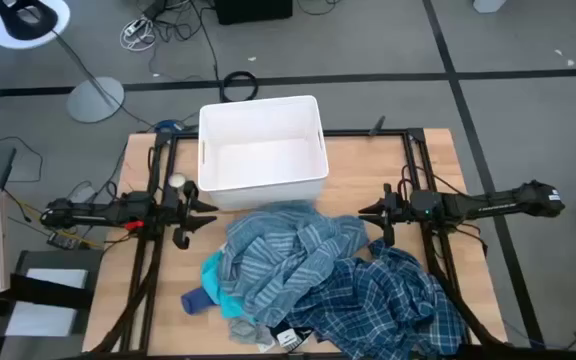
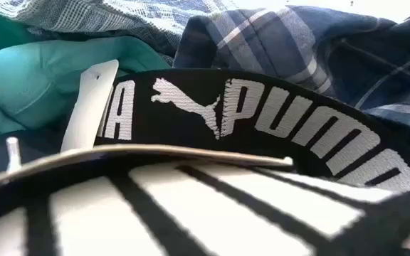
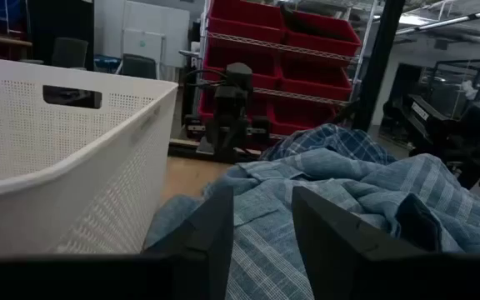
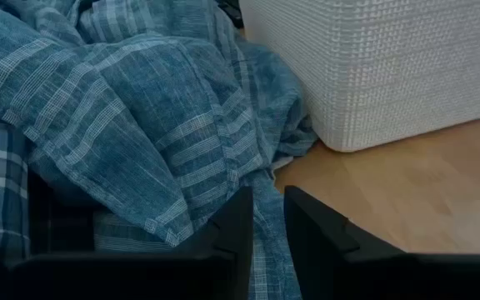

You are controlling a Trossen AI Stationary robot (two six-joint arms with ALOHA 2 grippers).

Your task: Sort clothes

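Note:
The clothes lie in one pile on the near middle of the table. The blue-grey striped shirt is on top and its far edge rests against the white bin. The navy plaid shirt lies at the pile's right. The turquoise top and blue sock lie at its left. The grey t-shirt and the dark navy piece, with its white-lettered band, lie at the near edge. My left gripper is open, left of the pile. My right gripper is open by a narrow gap, at the striped shirt's right edge.
The white bin stands at the table's far middle, hollow side up, its wall close to both grippers. Bare wood shows between the bin and the right gripper. Dark frame rails run along the table's sides.

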